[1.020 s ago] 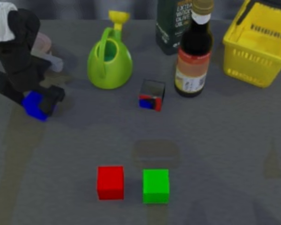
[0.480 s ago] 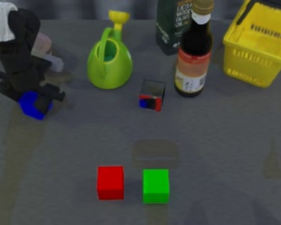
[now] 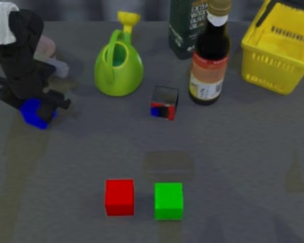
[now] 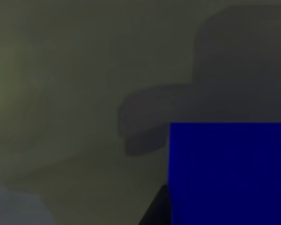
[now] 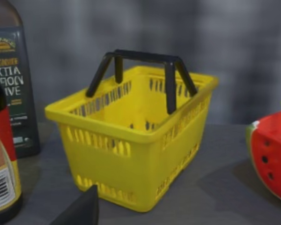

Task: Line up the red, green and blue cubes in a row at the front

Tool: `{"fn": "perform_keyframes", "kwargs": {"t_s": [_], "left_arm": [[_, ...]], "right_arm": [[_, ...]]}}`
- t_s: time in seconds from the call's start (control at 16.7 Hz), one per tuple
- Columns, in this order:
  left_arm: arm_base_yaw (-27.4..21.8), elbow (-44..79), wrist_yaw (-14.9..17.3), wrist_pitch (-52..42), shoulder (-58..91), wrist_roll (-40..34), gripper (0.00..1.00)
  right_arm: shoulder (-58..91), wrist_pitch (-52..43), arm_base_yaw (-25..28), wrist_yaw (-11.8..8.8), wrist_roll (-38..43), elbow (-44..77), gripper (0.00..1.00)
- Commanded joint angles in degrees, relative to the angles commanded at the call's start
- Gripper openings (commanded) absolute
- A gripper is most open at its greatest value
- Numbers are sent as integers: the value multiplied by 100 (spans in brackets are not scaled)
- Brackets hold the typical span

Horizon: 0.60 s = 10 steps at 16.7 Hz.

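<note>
- Grey, faintly mottled desk (image 3: pixel 243 152) carries everything; a blurred grey wall stands behind its back edge in the right wrist view.
- Along the back edge stand a green watering can (image 3: pixel 118 63), a dark oil bottle (image 3: pixel 185 25), a dark sauce bottle (image 3: pixel 210 58) and, at the back right corner, a yellow basket (image 3: pixel 279 48) with black handles; a watermelon-patterned thing (image 5: pixel 271 157) lies beside the basket in the right wrist view.
- A small patterned cube (image 3: pixel 164 103) sits near the middle, just left of the sauce bottle.
- Red cube (image 3: pixel 119 197) and green cube (image 3: pixel 168 200) rest side by side near the front edge, apart by a narrow gap, both plain and bright.
- Blue cube (image 3: pixel 36 112) is near the left edge, towards the back, well apart from the other two; its face fills one corner of the left wrist view (image 4: pixel 229 173).
- My left gripper (image 3: pixel 34 104) reaches down from the back left corner, its dark fingers closed around the blue cube's sides.
- My right gripper is out of the top view; I cannot tell how its fingers stand.
</note>
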Motion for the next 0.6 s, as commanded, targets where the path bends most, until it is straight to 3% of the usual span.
{"fn": "perform_keyframes", "kwargs": {"t_s": [0.42, 0.6], "left_arm": [[101, 832, -3, -1234, -362, -15, 0], [111, 907, -5, -1327, -416, -17, 0]], "right_arm": [[0, 0, 0, 0, 0, 0, 100], [0, 0, 0, 0, 0, 0, 100]]}}
